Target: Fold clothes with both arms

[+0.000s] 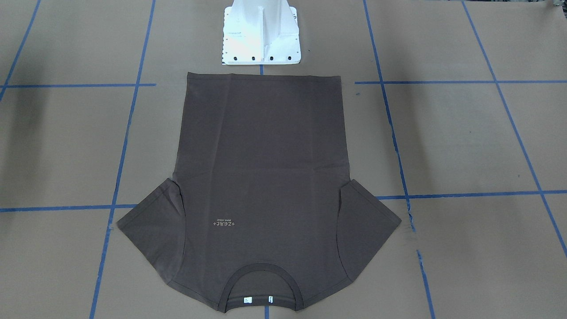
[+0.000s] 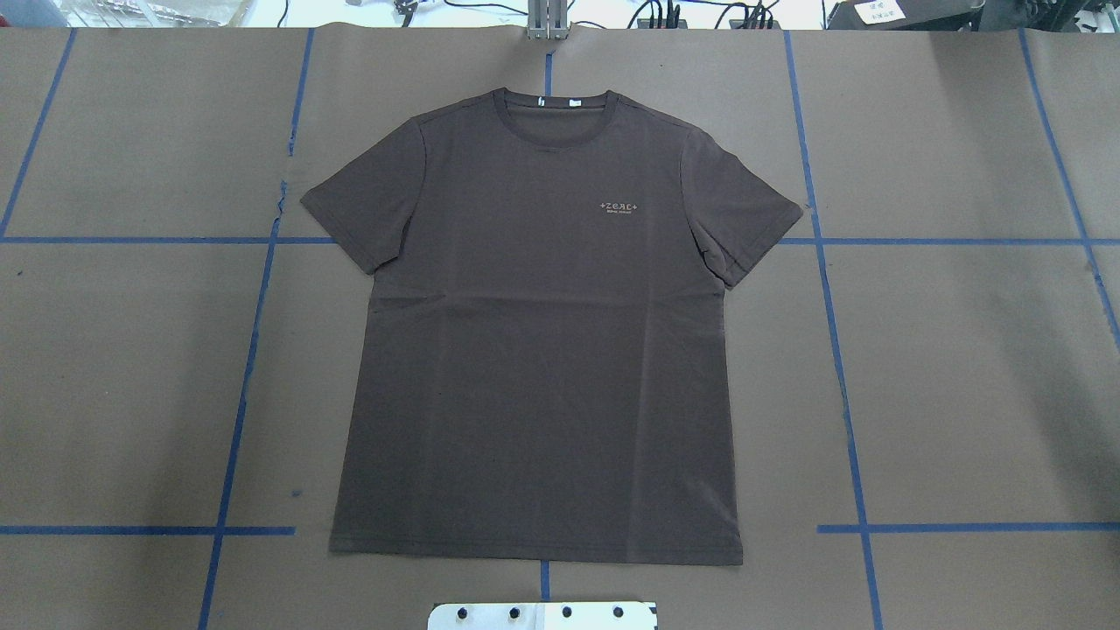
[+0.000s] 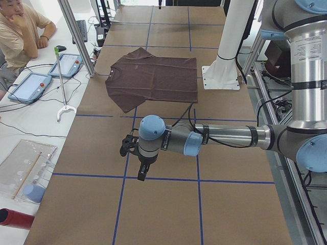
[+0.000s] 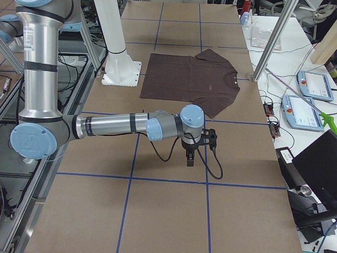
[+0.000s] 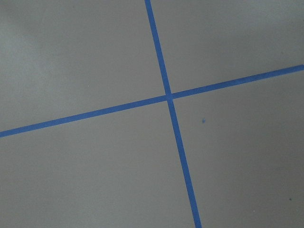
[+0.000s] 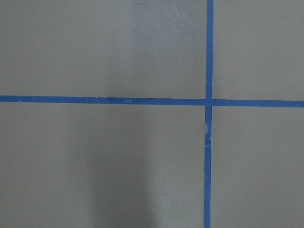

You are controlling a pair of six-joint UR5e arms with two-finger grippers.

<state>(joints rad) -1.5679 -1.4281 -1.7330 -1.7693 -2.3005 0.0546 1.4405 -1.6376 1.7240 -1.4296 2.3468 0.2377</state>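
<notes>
T-shirt (image 2: 534, 350) lies flat, chest up, mid-table on brown paper (image 2: 962, 367). In the overhead view the collar is at 12 o'clock and the hem at 6, near the white base (image 2: 542, 615). Off each end, left gripper (image 3: 140, 176) and right gripper (image 4: 189, 161) point down over bare paper, well apart from the shirt. Jaw opening: cannot tell from the side views. Wrist cameras show only paper and blue tape (image 5: 168, 97) crossings.

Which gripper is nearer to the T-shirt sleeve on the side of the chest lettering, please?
Right. The right gripper hovers over bare table out past that sleeve; the left gripper hovers past the opposite sleeve, the whole T-shirt between.
</notes>
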